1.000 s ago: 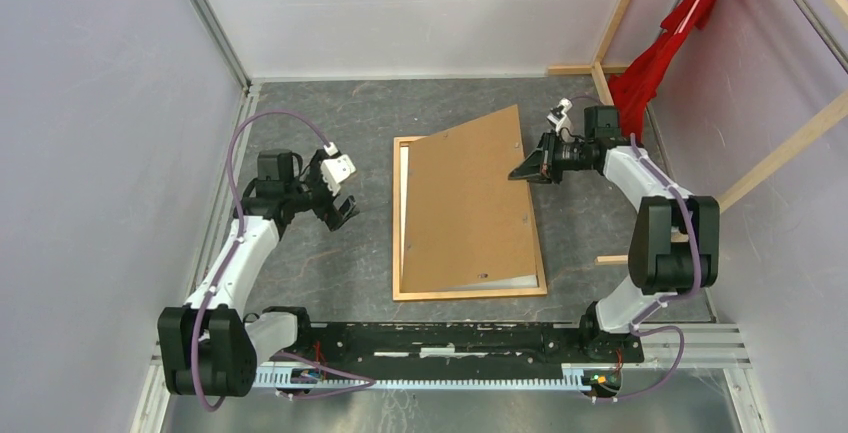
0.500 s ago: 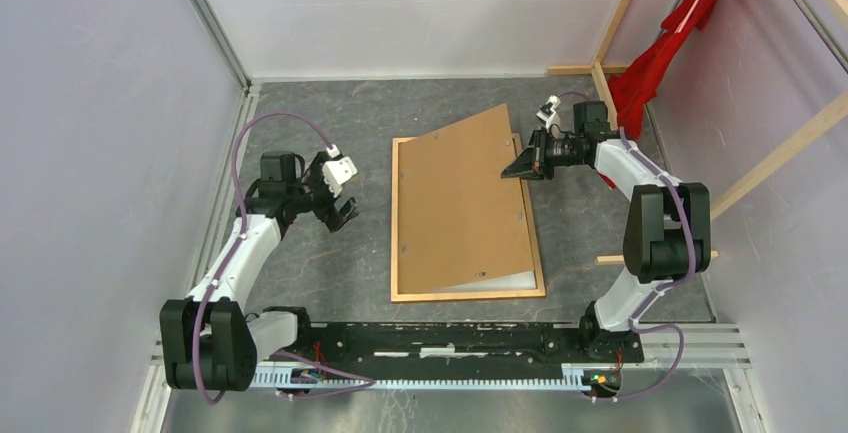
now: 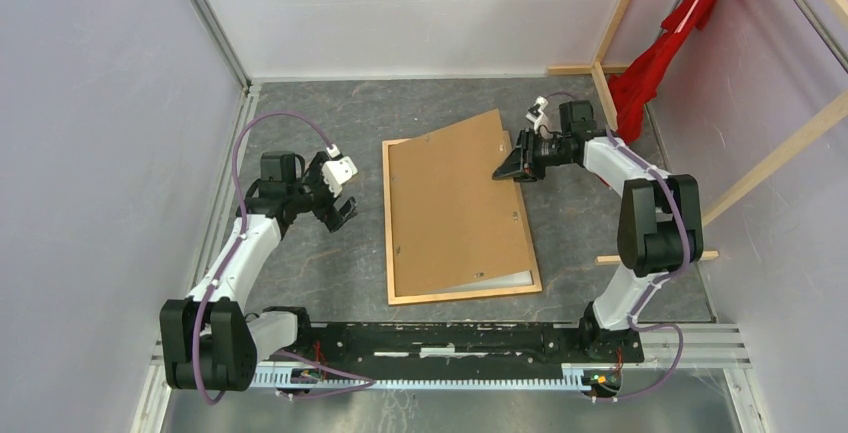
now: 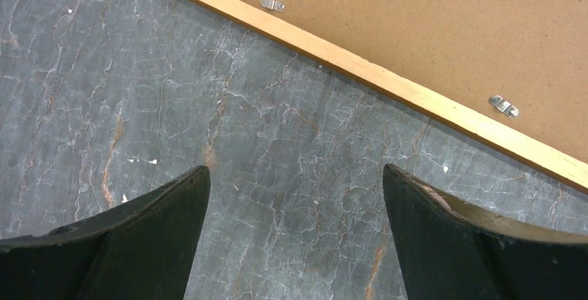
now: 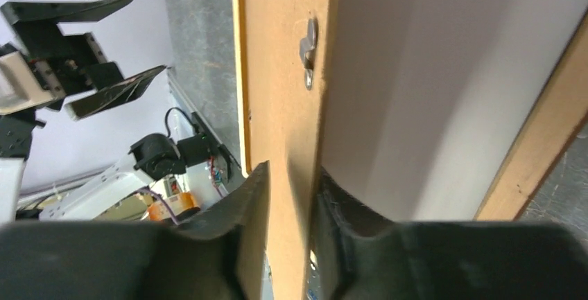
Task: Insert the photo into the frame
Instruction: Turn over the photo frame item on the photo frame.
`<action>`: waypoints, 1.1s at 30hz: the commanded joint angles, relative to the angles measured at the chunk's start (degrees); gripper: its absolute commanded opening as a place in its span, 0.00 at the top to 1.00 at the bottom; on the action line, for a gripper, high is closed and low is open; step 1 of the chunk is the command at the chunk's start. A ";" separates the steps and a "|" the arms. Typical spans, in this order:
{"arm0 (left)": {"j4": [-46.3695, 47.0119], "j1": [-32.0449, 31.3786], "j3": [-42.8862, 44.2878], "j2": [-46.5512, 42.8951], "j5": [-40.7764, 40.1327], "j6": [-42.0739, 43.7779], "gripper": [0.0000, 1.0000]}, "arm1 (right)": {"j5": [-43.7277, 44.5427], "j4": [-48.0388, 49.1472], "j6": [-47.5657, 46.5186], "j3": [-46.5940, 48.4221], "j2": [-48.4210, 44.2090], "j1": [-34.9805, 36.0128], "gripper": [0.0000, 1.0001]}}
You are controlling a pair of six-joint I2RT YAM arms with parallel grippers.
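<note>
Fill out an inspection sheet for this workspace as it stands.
Surface: grey marbled table.
Job's things: wooden frame lies face down; brown board sits askew on it, far right corner lifted; photo not identifiable, a pale sheet peeks out beneath.
Clutter: red cloth draped on wooden beams, far right.
Hands: left hand open, over bare table; right hand straddles the board's edge, grip unclear.
Cables: purple cables loop along both arms.
Surroundings: pale walls.
</note>
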 commanded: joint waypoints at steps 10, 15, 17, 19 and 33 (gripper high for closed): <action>0.33 -0.20 1.41 -0.03 -1.26 -0.16 0.00 | 16.23 -11.55 -8.90 11.64 2.86 4.89 0.08; 0.30 -0.24 1.34 0.08 -1.67 0.00 0.00 | 17.08 -11.94 -9.63 10.63 2.61 6.30 0.02; 0.32 -0.23 1.22 0.22 -1.67 0.10 0.00 | 17.14 -11.87 -9.84 10.10 2.52 6.82 0.02; 0.32 -0.24 1.28 0.45 -1.90 0.04 0.00 | 17.23 -12.51 -10.46 10.24 2.69 7.53 0.02; 0.32 -0.24 1.46 1.11 -2.73 -0.61 0.00 | 35.37 -25.08 -15.64 21.08 4.73 9.65 0.02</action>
